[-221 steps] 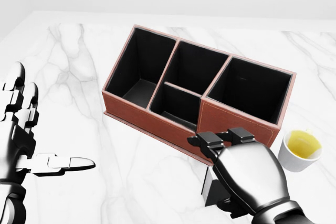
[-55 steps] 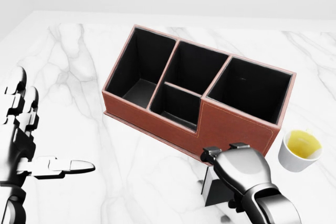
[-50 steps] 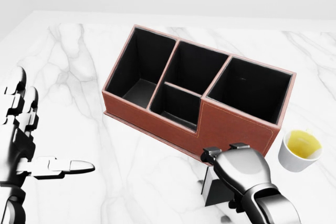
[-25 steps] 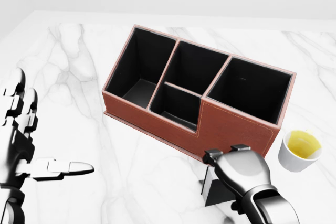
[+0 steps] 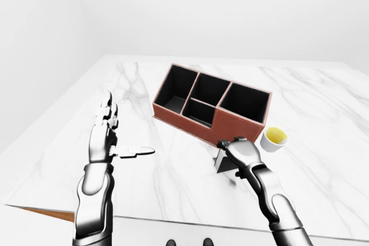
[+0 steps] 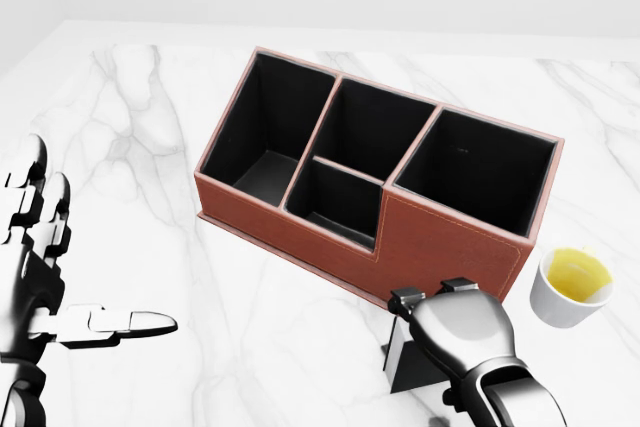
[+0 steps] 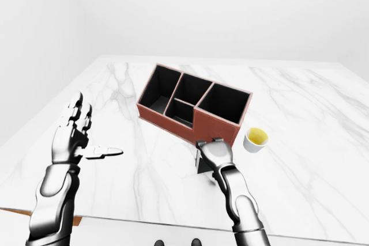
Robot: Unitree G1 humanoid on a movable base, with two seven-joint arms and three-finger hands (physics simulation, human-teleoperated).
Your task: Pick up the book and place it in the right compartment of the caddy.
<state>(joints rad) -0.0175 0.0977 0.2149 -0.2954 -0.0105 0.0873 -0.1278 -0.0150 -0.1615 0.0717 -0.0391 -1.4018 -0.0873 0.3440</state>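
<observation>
A small black book [image 6: 408,365] stands on the marble table [image 6: 150,147] at the bottom of the head view, just below the brown caddy [image 6: 450,237]. My right hand [image 6: 430,297] lies over the book, its fingers [image 6: 405,299] curled over the book's top edge near the caddy wall; the thumb is hidden, so the grip does not show. The caddy's right compartment [image 6: 480,172] is dark and holds nothing. At the left edge my left hand [image 6: 95,257] is open, fingers up, thumb pointing right, holding nothing.
A white cup [image 6: 572,285] with yellow liquid stands right of the caddy's lower right corner, close to my right hand. The caddy has three more compartments to the left. The table's near edge shows in the left-eye view [image 5: 173,220].
My right hand has drawn back toward the bottom of the head view, its fingertips sliding down from the caddy wall. The book and caddy have stayed put. My left hand sank slightly.
</observation>
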